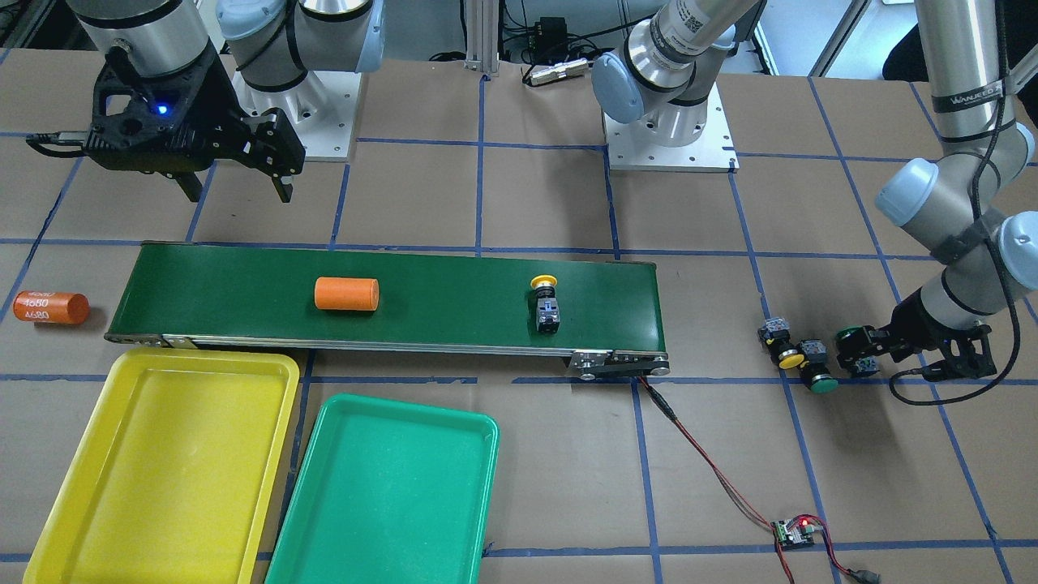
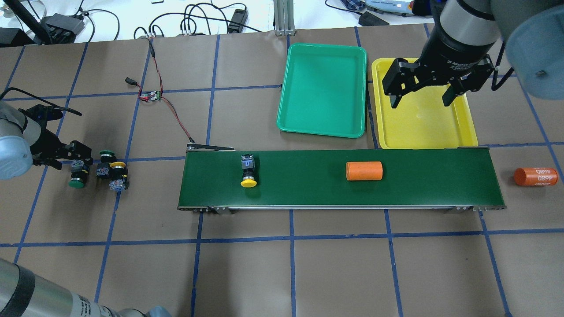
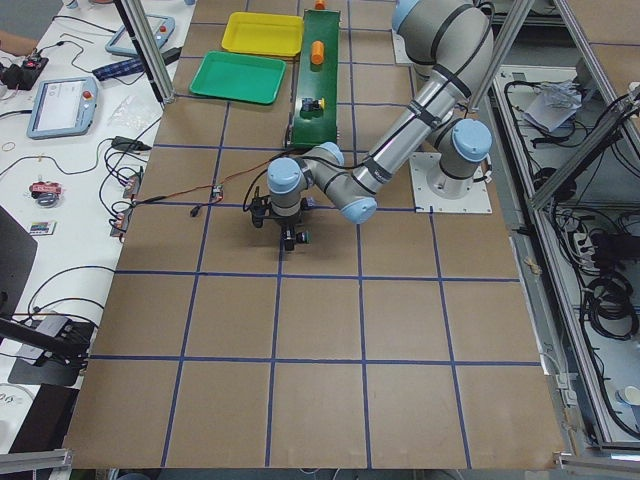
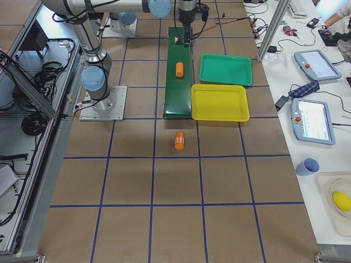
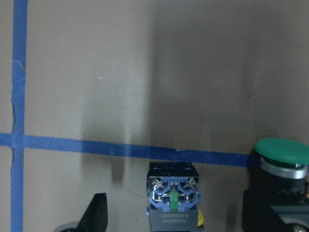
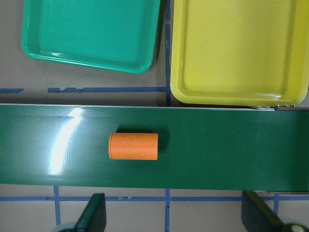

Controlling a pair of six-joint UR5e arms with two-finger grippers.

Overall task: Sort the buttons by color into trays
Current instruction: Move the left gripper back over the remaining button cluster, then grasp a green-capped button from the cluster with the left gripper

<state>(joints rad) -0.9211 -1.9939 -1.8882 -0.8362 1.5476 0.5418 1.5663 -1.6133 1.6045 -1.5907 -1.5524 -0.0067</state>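
Close the low, spread-open left gripper (image 2: 81, 159) across the green button (image 2: 77, 182) centred just ahead of its fingers near the table's left end, cap toward the robot's edge, far from the open right gripper (image 2: 421, 102).

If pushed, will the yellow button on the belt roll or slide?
The button lies on its side; its round cap would probably make it swing in an arc. Its square block likely stops free rolling and offers flat grip faces.

The left pincer (image 3: 287, 230) is hanging by a green-capped button (image 3: 301, 238) on the tabletop (image 3: 320, 350); beyond, a yellow tray (image 3: 264, 33) and green tray (image 3: 238, 77) are lying beside the belt (image 3: 322, 85).
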